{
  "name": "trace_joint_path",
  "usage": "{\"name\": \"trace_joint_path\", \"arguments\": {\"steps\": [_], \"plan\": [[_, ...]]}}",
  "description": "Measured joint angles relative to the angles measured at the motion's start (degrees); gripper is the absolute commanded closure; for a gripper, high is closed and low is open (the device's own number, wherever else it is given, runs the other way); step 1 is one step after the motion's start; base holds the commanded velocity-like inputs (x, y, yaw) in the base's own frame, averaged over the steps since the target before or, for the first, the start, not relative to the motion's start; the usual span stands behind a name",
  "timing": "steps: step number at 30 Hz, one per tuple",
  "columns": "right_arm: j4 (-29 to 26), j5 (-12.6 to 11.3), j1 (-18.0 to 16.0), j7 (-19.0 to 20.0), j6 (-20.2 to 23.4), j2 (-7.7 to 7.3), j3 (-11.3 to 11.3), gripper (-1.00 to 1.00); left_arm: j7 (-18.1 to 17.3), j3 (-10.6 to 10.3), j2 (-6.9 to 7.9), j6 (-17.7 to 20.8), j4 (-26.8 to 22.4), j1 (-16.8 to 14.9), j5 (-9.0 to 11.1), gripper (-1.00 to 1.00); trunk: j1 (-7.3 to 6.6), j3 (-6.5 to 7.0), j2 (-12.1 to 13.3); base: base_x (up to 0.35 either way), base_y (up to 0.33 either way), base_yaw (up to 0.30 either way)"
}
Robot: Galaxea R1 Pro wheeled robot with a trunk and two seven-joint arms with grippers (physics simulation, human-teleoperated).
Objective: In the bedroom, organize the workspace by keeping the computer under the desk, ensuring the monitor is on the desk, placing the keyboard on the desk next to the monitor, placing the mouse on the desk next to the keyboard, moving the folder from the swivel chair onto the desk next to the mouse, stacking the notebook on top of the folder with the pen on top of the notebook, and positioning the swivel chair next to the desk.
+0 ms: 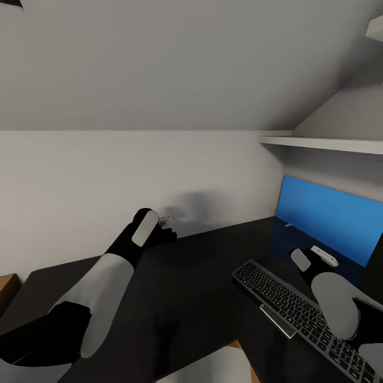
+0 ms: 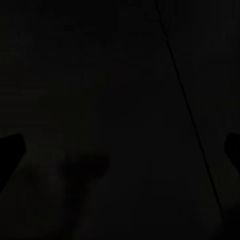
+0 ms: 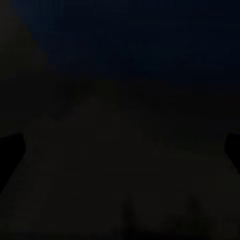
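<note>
The black desk [image 1: 175, 287] runs along the white wall. The dark keyboard [image 1: 298, 314] lies slanted on its right part, in front of the monitor [image 1: 332, 226] with its blue screen. My left gripper [image 1: 167, 230] is over the desk's far edge by the wall. The left wrist view is dark, with the fingertips [image 2: 11, 150] far apart, so it is open. My right gripper [image 1: 323, 259] hovers above the keyboard's far end near the screen, and its fingertips [image 3: 11, 150] also stand wide apart. A small white object [image 1: 325, 255] sits at its tip; I cannot tell what it is.
A white shelf [image 1: 324, 143] juts from the wall above the monitor, under a sloped ceiling. A thin light-edged strip [image 1: 276, 322] lies at the keyboard's near side. A brown wooden corner [image 1: 7, 290] shows left of the desk, and something pale [image 1: 213, 369] sits below its front edge.
</note>
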Motion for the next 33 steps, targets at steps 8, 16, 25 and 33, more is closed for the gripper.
{"name": "trace_joint_path", "arguments": {"steps": [8,16,25,33], "plan": [[0.00,0.07,0.00,0.03,0.00,-0.01,0.02,-1.00,0.01,-0.13,0.00,-0.07,0.00,0.00,-0.06,-1.00,0.00,0.00,0.00,0.000,0.000,0.000],[0.00,0.09,0.00,0.04,0.09,-0.10,0.01,-1.00,0.07,-0.18,0.00,-0.09,-0.06,0.00,-0.19,-1.00,0.00,0.00,0.00,0.000,0.000,0.000],[1.41,0.30,0.08,0.05,-0.09,0.53,-0.02,-1.00,0.00,-0.31,0.00,-0.09,-0.11,0.00,-0.18,-1.00,0.00,0.00,0.00,0.000,0.000,0.000],[1.33,0.26,0.56,-0.04,-0.10,0.58,-0.02,-1.00,0.02,-0.34,0.00,-0.09,-0.09,0.00,-0.31,-1.00,0.21,-0.18,-0.39,0.000,0.000,0.000]]}}
